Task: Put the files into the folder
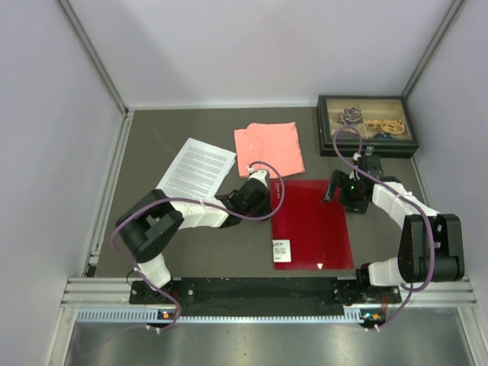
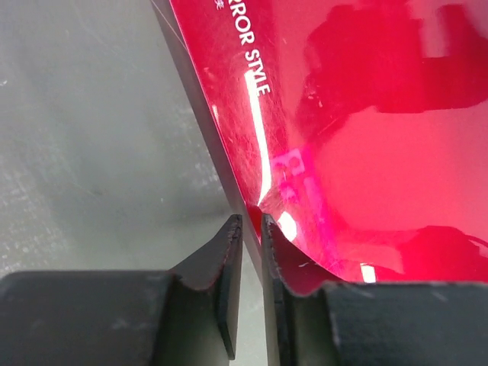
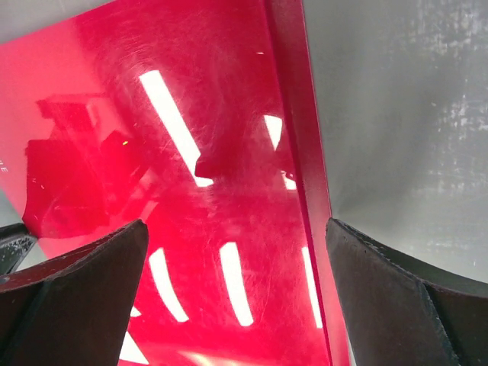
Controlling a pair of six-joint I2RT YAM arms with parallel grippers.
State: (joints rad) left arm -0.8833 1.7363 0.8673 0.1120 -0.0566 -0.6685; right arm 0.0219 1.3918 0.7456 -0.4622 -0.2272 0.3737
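From above, the files (image 1: 197, 168) lie on the tabletop (image 1: 236, 255), left of the flat folder (image 1: 313, 229). Left wrist: the left fingers (image 2: 229, 259) pinch its edge, probably to lift the cover. Right wrist: the right fingers (image 3: 84, 282) straddle the opposite edge, spread wide.

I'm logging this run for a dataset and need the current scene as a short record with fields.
folder: folder closed, white label at its near left corner
files: files outside it, lying off to its left
left gripper: left gripper fingers almost together on the folder's left edge
right gripper: right gripper open, astride the folder's right edge
other: pink cloth behind the folder; dark box at far right
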